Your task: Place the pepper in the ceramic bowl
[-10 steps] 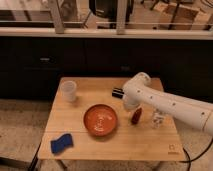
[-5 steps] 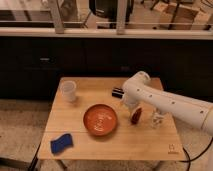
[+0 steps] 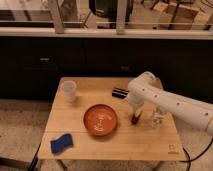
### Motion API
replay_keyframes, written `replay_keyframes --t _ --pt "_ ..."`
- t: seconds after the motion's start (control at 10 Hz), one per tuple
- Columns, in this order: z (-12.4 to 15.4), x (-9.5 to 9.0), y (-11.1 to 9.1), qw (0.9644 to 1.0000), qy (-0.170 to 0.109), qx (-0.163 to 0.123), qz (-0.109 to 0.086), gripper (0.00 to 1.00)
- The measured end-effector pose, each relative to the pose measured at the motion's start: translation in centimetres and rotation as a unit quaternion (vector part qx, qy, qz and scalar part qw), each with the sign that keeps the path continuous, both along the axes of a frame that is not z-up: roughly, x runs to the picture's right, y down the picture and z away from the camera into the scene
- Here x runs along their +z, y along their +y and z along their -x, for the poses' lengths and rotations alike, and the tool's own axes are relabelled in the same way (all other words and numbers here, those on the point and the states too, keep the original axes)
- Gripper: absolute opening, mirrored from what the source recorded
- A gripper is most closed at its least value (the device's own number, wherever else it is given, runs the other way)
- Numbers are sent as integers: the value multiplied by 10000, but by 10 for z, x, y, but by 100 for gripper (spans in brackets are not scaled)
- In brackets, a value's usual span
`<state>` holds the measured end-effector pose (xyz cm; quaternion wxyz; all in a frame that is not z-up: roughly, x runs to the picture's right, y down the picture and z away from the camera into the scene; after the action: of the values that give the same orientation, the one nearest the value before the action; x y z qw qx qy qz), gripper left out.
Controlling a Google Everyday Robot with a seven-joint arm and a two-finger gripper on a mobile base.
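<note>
Nearest on the table [image 3: 150,145] lies a blue sponge [image 3: 61,143]. Behind it sits the ceramic bowl [image 3: 101,120], holding nothing but its pale marks. The pepper [image 3: 135,119] is just beside the bowl's rim, on the picture's right, its long axis running roughly up and down. My jaws hang directly over it, at its top end; whether they grip it, or how far they gape, I cannot tell. So the bowl lies a short way to picture-left. Farther back stands a white cup [image 3: 68,91], its contents hidden
</note>
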<state>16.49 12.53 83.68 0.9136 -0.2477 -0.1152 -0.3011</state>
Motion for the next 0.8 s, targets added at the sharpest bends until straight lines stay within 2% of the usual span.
replay_keyframes --t 0.4,0.8 --pt "-3 8 6 9998 -15 -196 63 80" --pt "-23 9 12 9999 24 -111 50 76"
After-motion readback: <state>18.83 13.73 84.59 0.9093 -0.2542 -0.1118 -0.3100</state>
